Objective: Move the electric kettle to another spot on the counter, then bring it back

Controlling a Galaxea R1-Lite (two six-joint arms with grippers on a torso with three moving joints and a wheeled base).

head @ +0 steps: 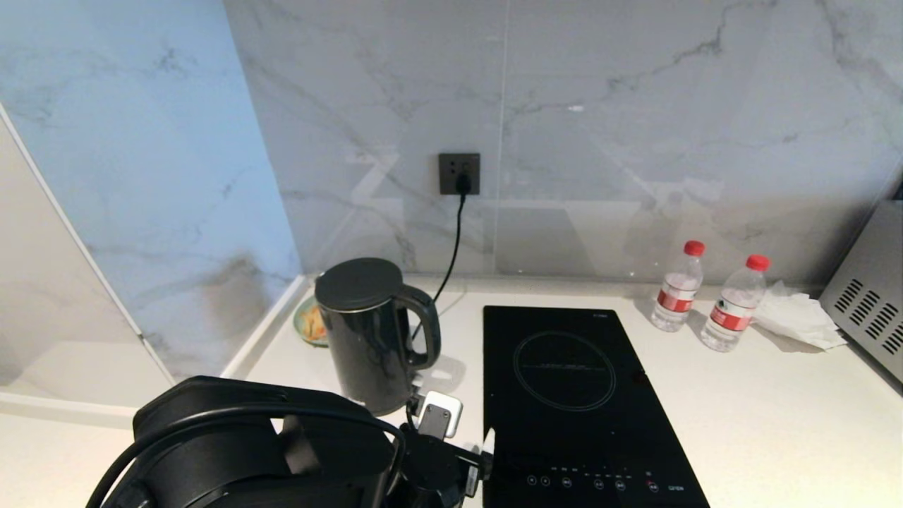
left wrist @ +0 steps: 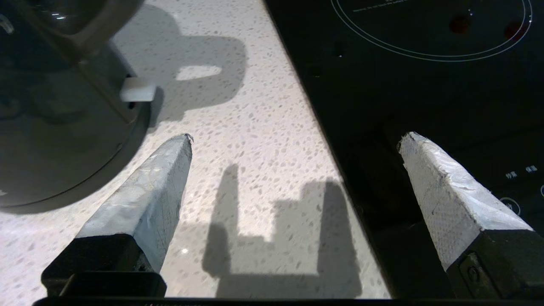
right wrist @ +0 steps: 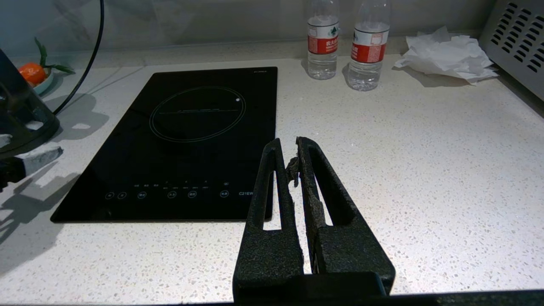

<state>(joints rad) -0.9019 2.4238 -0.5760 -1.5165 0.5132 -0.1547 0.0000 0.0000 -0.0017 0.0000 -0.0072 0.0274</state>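
Left wrist view: electric kettle [left wrist: 55, 106] just beside spread left claw [left wrist: 295, 142], untouched.

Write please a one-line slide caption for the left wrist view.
Open left gripper above the counter, between the electric kettle and the induction hob, holding nothing.

Grey-veined marble wall [head: 635, 106] fills the upper frame, meeting a bluish side wall [head: 141, 176] at upper left. A dark socket [head: 459, 173] sits at centre. A vented metal appliance [head: 871, 310] stands at the right edge. Light glares softly off the stone.
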